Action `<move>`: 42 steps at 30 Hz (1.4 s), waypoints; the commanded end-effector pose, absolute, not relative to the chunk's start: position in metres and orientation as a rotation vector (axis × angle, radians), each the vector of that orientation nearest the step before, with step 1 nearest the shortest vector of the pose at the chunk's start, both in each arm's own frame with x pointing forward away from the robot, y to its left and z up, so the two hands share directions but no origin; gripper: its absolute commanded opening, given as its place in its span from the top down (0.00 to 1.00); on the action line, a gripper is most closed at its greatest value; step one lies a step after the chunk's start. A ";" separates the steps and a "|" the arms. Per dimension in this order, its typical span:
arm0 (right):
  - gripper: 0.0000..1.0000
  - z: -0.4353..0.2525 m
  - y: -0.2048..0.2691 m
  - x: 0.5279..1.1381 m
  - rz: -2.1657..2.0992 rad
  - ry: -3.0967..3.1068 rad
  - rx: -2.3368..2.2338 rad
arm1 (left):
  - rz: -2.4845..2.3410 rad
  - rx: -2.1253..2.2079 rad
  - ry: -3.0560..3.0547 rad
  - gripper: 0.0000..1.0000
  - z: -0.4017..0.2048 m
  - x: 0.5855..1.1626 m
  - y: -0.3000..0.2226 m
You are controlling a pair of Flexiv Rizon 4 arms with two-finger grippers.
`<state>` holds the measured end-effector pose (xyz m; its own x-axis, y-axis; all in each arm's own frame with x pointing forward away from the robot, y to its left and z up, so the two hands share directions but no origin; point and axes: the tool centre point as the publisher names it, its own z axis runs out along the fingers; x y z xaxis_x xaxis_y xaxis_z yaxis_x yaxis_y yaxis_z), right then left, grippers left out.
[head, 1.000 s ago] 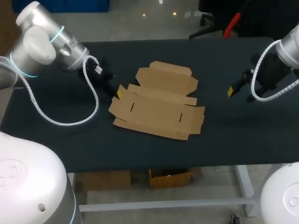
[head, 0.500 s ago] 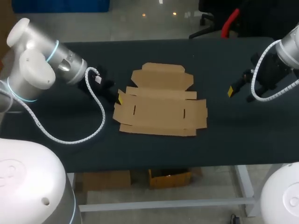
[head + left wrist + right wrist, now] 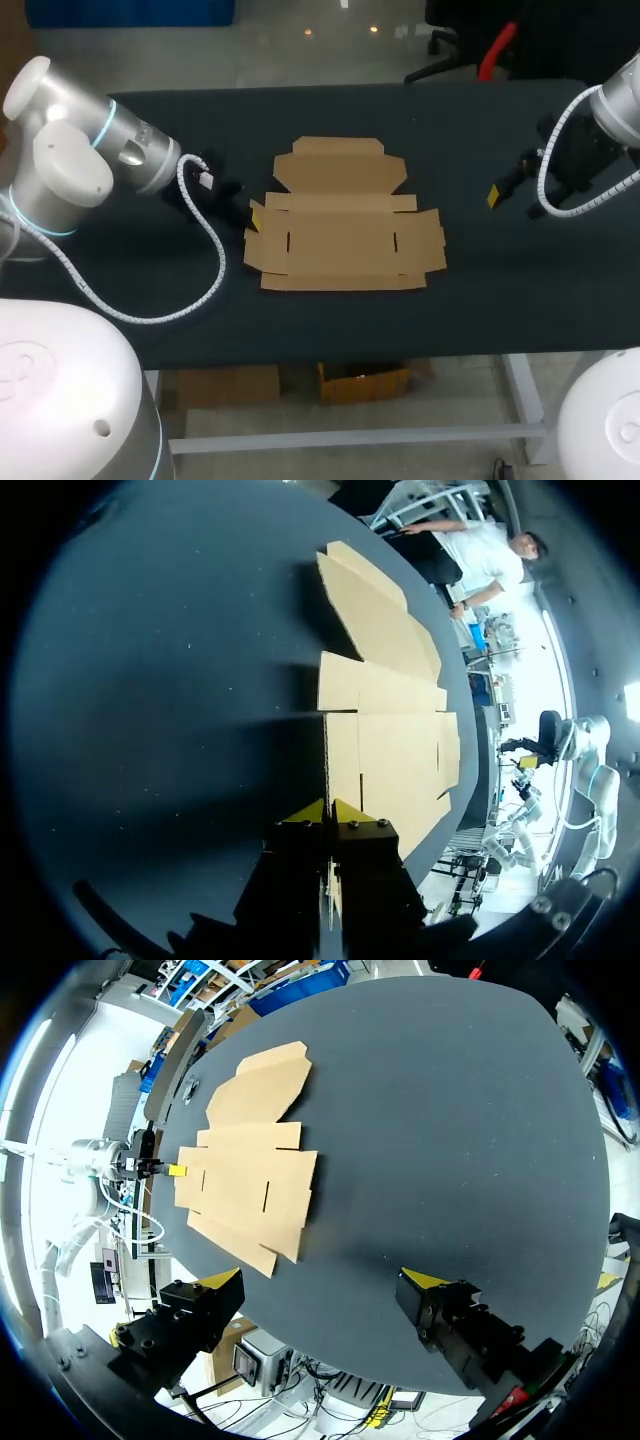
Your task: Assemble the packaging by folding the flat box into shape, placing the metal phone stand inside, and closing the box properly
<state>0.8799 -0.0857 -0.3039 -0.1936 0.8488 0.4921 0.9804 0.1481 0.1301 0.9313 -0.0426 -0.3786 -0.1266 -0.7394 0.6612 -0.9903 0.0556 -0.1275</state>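
Note:
The flat brown cardboard box (image 3: 345,235) lies unfolded in the middle of the dark table (image 3: 300,110), square to its front edge. My left gripper (image 3: 256,213) is at the box's left side flap. In the left wrist view its yellow tips (image 3: 328,811) meet on the thin edge of the box (image 3: 385,750), shut on it. My right gripper (image 3: 495,195) hovers to the right of the box, apart from it. In the right wrist view it (image 3: 323,1280) stands wide open with only table between its fingers and the box (image 3: 250,1160) ahead. A small metal object, likely the phone stand, shows at the table's edge past the box.
Bare table surface lies around the box, wider on the right (image 3: 520,270). My left arm's white cable (image 3: 200,270) loops over the table at the front left.
The box has turned with my left gripper's pull, from skewed to square with the table's front edge. My left arm has swung nearer. The right arm has not moved.

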 end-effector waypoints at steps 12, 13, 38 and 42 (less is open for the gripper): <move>0.00 -0.303 -0.087 0.880 -0.616 -2.127 -1.763 | 0.744 1.675 -1.888 1.00 -0.380 0.913 -0.042; 0.00 -0.303 -0.087 0.880 -0.616 -2.127 -1.763 | 0.747 1.686 -1.879 1.00 -0.381 0.912 -0.042; 0.00 -0.300 -0.082 0.874 -0.645 -2.121 -1.783 | 0.750 1.698 -1.852 1.00 -0.385 0.900 -0.041; 0.00 -0.299 -0.082 0.871 -0.645 -2.120 -1.790 | 0.763 1.682 -1.838 1.00 -0.384 0.898 -0.042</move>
<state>0.8770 -0.0821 -0.3012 -0.1851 0.8469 0.4986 0.9813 0.1324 0.1395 0.8996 -0.0433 -0.3839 -0.0841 -0.7061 0.7031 -0.9964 0.0661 -0.0527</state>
